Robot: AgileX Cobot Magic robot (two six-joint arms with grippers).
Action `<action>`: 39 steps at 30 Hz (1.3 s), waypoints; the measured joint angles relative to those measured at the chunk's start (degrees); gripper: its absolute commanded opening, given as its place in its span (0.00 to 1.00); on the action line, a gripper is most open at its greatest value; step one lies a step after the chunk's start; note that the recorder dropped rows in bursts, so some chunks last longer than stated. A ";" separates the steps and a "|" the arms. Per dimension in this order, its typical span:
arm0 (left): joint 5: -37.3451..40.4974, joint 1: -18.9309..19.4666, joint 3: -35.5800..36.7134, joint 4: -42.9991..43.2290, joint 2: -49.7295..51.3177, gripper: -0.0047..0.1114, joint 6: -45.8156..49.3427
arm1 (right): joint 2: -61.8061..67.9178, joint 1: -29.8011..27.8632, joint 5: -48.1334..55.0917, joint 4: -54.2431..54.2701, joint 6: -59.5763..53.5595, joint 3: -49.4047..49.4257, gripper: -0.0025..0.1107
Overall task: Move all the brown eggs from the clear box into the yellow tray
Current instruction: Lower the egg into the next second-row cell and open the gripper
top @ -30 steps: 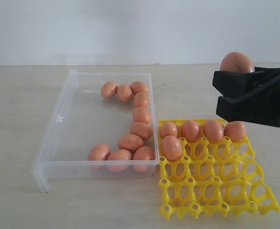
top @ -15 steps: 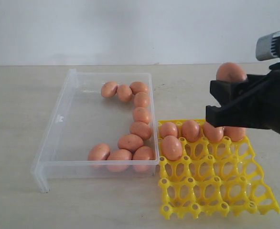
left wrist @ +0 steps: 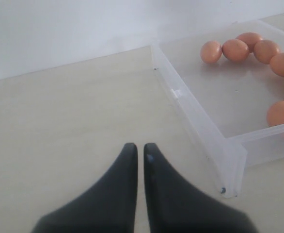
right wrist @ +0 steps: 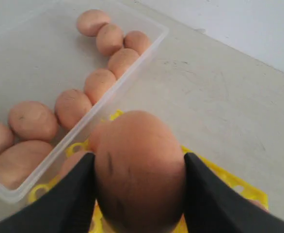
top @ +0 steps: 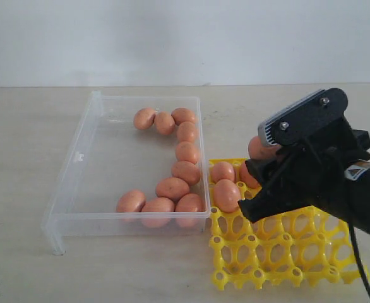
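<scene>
Holding one brown egg in the right gripper, jaws about an egg wide, one black finger on each side. Hanging just above the yellow tray, right under the jaws. Could go wrong in a few ways. Might crack the shell if squeezed harder. Might slip out, being so round and smooth between flat fingers. Might bump the eggs in the cells, just beside the jaws, if lowered crooked. Might land on a peg and not in a hole, then roll off onto the table. Best to go straight down over a free cell and let go low. Plenty left to fetch too: more eggs in a bent line inside the clear box, off to one side of the jaws. Nothing to hold for the left gripper, jaws pressed together, box corner out in front. Looks hard and see-through, that box, with low walls. Looks like bright plastic for the tray, all round holes and little pegs. Matte, pale and flat for the table.
</scene>
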 measured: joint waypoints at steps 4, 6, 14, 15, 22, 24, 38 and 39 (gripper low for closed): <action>0.00 0.00 0.00 0.00 0.00 0.08 0.00 | 6.85 0.00 -12.73 -5.78 10.42 0.09 0.02; 0.00 0.00 0.00 0.00 0.00 0.08 0.00 | 9.88 0.00 -21.53 -6.23 12.96 0.09 0.02; 0.00 0.00 0.00 0.00 0.00 0.08 0.00 | 15.26 -1.94 -43.72 3.70 20.28 -2.71 0.02; 0.00 0.00 0.00 0.00 0.00 0.08 0.00 | 15.26 -3.14 -44.11 4.27 22.89 -3.55 0.02; 0.00 0.00 0.00 0.00 0.00 0.08 0.00 | 15.36 -23.65 -40.76 -30.54 47.34 -6.74 0.02; 0.00 0.00 0.00 0.00 0.00 0.08 0.00 | 15.48 -32.27 -34.90 -54.79 57.04 -8.07 0.02; 0.00 0.00 0.00 0.00 0.00 0.08 0.00 | 36.34 -37.38 -40.37 -117.16 85.35 -12.16 0.02; 0.00 0.00 0.00 0.00 0.00 0.08 0.00 | 36.33 -36.35 -40.40 -116.63 84.50 -12.19 0.02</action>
